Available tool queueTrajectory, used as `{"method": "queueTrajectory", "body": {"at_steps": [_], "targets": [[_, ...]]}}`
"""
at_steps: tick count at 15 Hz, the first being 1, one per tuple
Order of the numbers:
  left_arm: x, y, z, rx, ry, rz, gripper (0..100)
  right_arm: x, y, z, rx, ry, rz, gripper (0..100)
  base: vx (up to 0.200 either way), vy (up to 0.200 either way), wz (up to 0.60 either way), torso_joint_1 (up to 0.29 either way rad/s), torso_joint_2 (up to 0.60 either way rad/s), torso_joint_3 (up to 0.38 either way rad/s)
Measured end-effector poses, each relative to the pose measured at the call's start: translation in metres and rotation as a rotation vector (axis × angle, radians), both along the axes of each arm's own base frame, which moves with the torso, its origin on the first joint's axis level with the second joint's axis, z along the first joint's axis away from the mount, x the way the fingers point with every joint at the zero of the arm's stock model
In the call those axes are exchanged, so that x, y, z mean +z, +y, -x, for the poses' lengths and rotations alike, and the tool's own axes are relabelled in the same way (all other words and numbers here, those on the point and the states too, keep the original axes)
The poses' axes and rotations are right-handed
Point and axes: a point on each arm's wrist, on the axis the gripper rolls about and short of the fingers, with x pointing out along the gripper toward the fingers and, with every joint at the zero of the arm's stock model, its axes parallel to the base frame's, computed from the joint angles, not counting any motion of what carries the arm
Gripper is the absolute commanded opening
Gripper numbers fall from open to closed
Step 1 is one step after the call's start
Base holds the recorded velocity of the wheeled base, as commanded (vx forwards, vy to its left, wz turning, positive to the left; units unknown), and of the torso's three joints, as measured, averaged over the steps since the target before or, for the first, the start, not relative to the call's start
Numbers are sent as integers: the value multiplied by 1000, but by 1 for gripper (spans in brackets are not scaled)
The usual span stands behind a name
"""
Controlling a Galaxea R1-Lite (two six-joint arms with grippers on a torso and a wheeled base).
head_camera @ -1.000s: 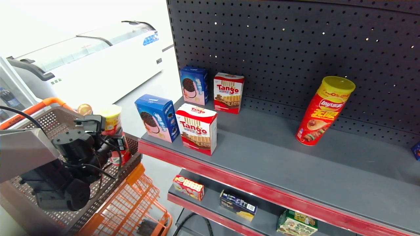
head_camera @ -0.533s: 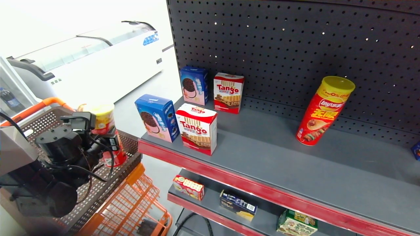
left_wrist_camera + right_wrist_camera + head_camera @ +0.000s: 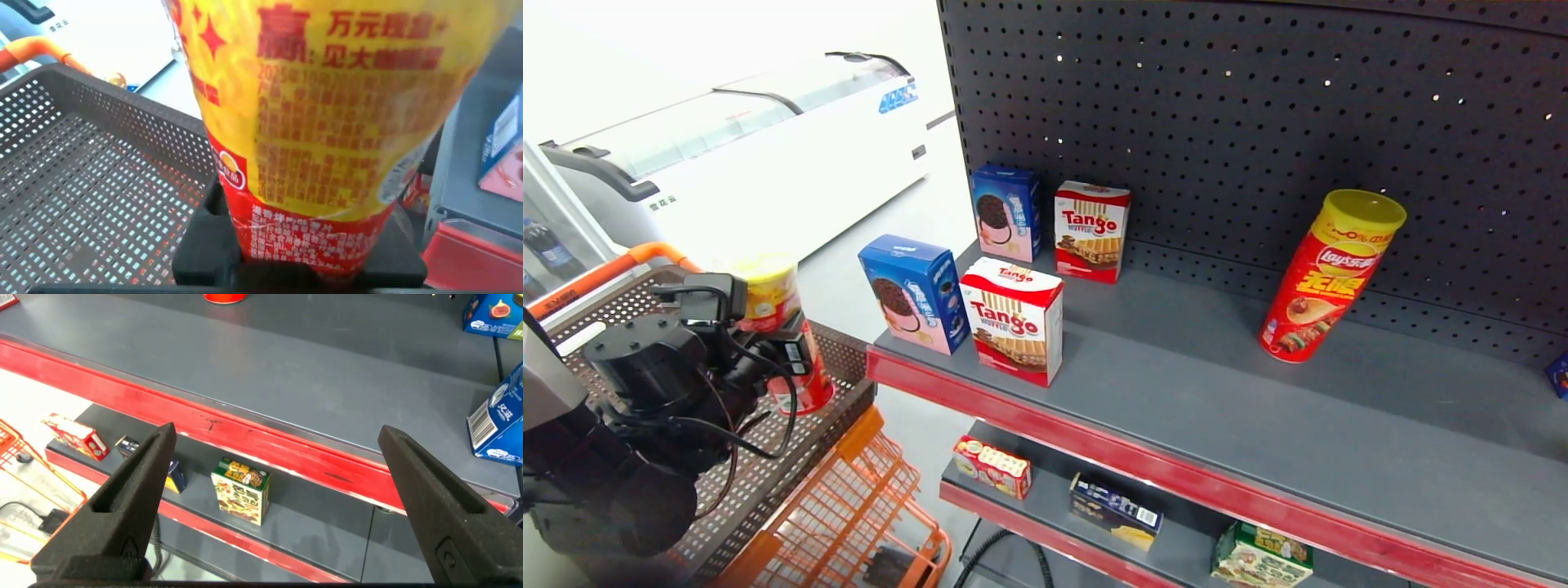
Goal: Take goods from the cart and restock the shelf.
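My left gripper (image 3: 786,361) is shut on a red and yellow chip can (image 3: 768,290), held upright over the rim of the cart's grey perforated basket (image 3: 845,353). In the left wrist view the can (image 3: 327,122) stands close up, clamped around its middle between black fingers (image 3: 208,237). The grey shelf (image 3: 1217,408) carries a matching chip can (image 3: 1331,273) standing near the pegboard. My right gripper (image 3: 282,506) is open with nothing between its fingers (image 3: 122,506), hovering off the shelf's red front edge (image 3: 270,429).
Two blue cookie boxes (image 3: 913,292) and two red and white wafer boxes (image 3: 1013,318) stand at the shelf's left end. The lower shelf holds small boxes, one of them green (image 3: 241,490). A white freezer (image 3: 768,155) stands behind the orange cart (image 3: 849,506). Bare shelf lies between the boxes and the can.
My left arm has drawn the chip can leftward, farther from the shelf's end and more over the cart basket. Goods on the shelf have not moved.
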Motion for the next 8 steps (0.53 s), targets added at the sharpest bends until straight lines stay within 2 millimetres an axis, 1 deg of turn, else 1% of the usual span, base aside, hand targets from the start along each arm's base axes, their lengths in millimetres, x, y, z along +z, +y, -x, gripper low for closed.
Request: {"method": "queueTrajectory", "body": {"at_steps": [3, 5, 8], "targets": [[5, -1, 7, -2, -8, -1, 0, 0, 0, 0, 0, 0, 0, 100, 0, 0, 0, 0, 0, 0], [13, -2, 14, -27, -21, -3, 0, 0, 0, 0, 0, 0, 0, 100, 0, 0, 0, 0, 0, 0], [27, -8, 35, -83, -10, -1, 0, 0, 0, 0, 0, 0, 0, 100, 0, 0, 0, 0, 0, 0]]}}
